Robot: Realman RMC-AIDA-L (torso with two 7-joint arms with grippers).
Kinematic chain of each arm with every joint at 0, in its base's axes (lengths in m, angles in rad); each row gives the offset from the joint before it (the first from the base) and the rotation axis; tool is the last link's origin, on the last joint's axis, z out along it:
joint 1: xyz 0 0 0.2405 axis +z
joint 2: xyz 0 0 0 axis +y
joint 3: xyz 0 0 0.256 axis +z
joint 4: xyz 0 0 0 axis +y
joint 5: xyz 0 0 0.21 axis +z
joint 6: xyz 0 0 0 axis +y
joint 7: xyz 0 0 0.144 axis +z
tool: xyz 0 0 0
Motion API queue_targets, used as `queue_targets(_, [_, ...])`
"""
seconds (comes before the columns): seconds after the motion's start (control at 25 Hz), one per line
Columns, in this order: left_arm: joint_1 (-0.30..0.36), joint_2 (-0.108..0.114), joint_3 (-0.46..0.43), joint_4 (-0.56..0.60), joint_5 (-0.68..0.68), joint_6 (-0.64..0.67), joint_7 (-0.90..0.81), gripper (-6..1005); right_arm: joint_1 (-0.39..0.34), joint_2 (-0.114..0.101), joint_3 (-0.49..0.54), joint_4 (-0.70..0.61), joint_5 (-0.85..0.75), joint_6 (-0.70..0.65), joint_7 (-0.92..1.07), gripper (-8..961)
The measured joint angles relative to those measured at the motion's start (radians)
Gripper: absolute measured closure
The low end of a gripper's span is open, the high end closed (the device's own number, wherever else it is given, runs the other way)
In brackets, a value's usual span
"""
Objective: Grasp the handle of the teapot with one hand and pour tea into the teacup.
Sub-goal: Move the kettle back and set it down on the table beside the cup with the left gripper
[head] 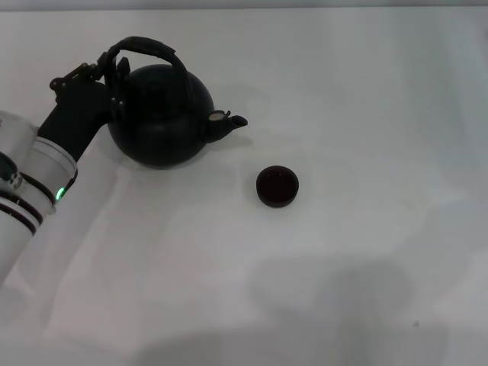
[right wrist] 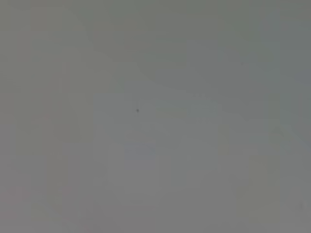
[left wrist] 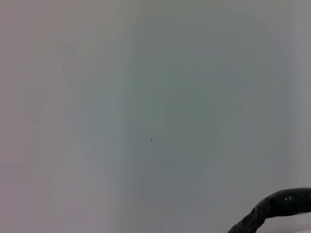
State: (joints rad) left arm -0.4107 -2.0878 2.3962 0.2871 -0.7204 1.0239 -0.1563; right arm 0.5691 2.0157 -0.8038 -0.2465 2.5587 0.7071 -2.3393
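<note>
The large round black teapot [head: 160, 118] stands at the back left of the white table [head: 366, 91], with its short spout [head: 229, 122] pointing right toward the teacup. Its arched black handle [head: 149, 47] spans over the lid. My left gripper [head: 114, 69] comes in from the left and is closed around the left end of the handle. A bit of the handle shows in the left wrist view [left wrist: 277, 206]. The small black teacup [head: 277, 186], reddish-brown inside, stands upright to the right of and nearer than the spout. My right gripper is out of view.
My left arm [head: 30, 191], white with a green light, crosses the left edge of the table. The right wrist view shows only plain grey surface.
</note>
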Motion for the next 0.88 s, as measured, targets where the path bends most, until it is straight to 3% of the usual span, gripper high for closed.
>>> queue_targets(0.44, [0.021,0.003,0.0,0.002,-0.001,0.02,0.0,567,-0.001,0.0,0.0,0.0,0.0,0.0,0.0,112])
queue_targets(0.52, [0.039,0.003,0.006,0.003,-0.001,0.064,-0.001,526,-0.003,0.0,0.0,0.0,0.0,0.0,0.0,112])
queue_targets(0.72, [0.088,0.004,0.022,0.004,0.001,0.173,-0.002,312,-0.006,-0.001,0.0,0.0,0.0,0.0,0.0,112])
queue_targets(0.88, [0.128,0.005,0.016,0.004,-0.007,0.216,-0.009,240,-0.008,-0.002,0.0,0.0,0.0,0.003,0.0,112])
